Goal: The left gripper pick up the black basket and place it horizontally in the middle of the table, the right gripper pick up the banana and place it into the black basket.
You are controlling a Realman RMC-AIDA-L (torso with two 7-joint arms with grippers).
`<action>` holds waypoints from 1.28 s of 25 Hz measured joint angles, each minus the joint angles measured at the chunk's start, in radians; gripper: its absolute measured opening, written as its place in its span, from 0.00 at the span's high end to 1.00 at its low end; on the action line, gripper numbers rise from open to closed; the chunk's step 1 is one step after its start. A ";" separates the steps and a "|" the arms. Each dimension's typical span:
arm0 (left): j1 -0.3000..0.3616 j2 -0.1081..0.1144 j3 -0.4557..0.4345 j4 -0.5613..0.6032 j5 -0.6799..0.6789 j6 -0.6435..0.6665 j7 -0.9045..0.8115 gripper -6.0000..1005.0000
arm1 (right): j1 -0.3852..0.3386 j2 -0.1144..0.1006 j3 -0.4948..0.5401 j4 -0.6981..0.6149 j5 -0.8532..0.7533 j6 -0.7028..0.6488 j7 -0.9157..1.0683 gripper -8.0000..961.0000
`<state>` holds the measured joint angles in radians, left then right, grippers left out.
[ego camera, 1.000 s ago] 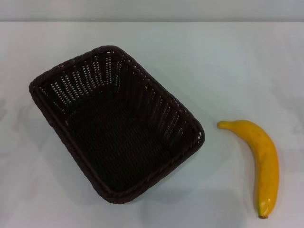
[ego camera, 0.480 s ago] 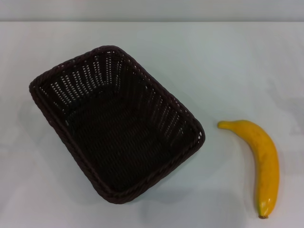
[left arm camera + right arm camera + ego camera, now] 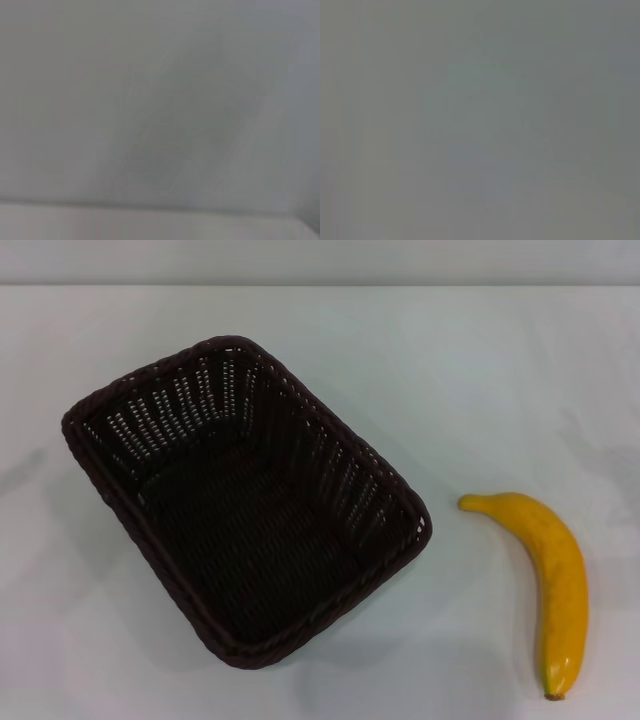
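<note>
The black basket (image 3: 245, 505) rests on the white table (image 3: 480, 370), left of centre in the head view, turned diagonally with its long axis running from far left to near right, and it holds nothing. A yellow banana (image 3: 553, 585) lies on the table to the basket's right, its dark stem tip toward the near edge. Neither the left gripper nor the right gripper shows in any view. The right wrist view holds only a plain grey surface; the left also shows an edge and a paler strip along the bottom.
The table's far edge (image 3: 320, 284) runs across the top of the head view. A faint shadow (image 3: 25, 470) falls on the table to the left of the basket.
Basket and banana have not moved. A faint shadow on the table to the basket's left has shifted slightly.
</note>
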<state>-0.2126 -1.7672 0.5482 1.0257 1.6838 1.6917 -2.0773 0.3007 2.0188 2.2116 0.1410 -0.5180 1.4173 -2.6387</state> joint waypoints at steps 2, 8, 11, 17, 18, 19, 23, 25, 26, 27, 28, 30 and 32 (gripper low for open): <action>-0.028 0.018 0.028 0.054 0.066 0.019 -0.077 0.13 | 0.000 0.000 -0.018 0.000 -0.001 0.000 -0.005 0.12; -0.163 0.060 0.043 0.110 0.369 0.025 -0.140 0.13 | -0.004 -0.001 -0.032 0.000 -0.002 0.005 -0.004 0.12; -0.217 0.071 0.044 0.105 0.442 0.025 -0.117 0.13 | 0.001 -0.001 -0.036 0.000 -0.002 0.015 0.000 0.12; -0.324 0.070 0.136 0.048 0.462 0.042 -0.073 0.13 | 0.008 0.002 -0.043 0.003 -0.002 0.034 0.015 0.12; -0.353 0.066 0.149 0.017 0.485 0.038 -0.063 0.13 | 0.007 0.002 -0.043 0.002 -0.002 0.038 0.015 0.12; -0.375 0.062 0.156 -0.012 0.505 0.036 -0.052 0.13 | 0.005 0.002 -0.043 0.002 -0.002 0.042 0.015 0.12; -0.428 0.030 0.174 -0.058 0.581 0.008 -0.005 0.13 | -0.002 0.003 -0.043 0.000 -0.002 0.048 0.022 0.12; -0.438 0.017 0.207 -0.062 0.615 -0.028 0.000 0.13 | -0.007 0.002 -0.043 0.000 -0.002 0.049 0.030 0.12; -0.440 0.014 0.223 -0.065 0.622 -0.041 0.002 0.13 | -0.009 0.002 -0.043 -0.001 -0.002 0.049 0.032 0.12; -0.442 0.010 0.240 -0.068 0.626 -0.055 0.005 0.13 | -0.010 0.001 -0.043 -0.001 -0.002 0.049 0.033 0.12; -0.444 0.005 0.260 -0.074 0.628 -0.067 0.008 0.13 | -0.012 0.001 -0.043 -0.001 -0.002 0.050 0.033 0.12; -0.447 -0.001 0.288 -0.083 0.628 -0.086 0.018 0.13 | -0.013 0.001 -0.043 -0.001 -0.002 0.050 0.035 0.12; -0.448 -0.011 0.300 -0.086 0.630 -0.099 0.038 0.13 | -0.012 0.001 -0.043 -0.001 -0.002 0.051 0.038 0.12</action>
<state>-0.6607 -1.7782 0.8485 0.9397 2.3137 1.5928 -2.0390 0.2885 2.0201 2.1690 0.1396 -0.5200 1.4680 -2.6005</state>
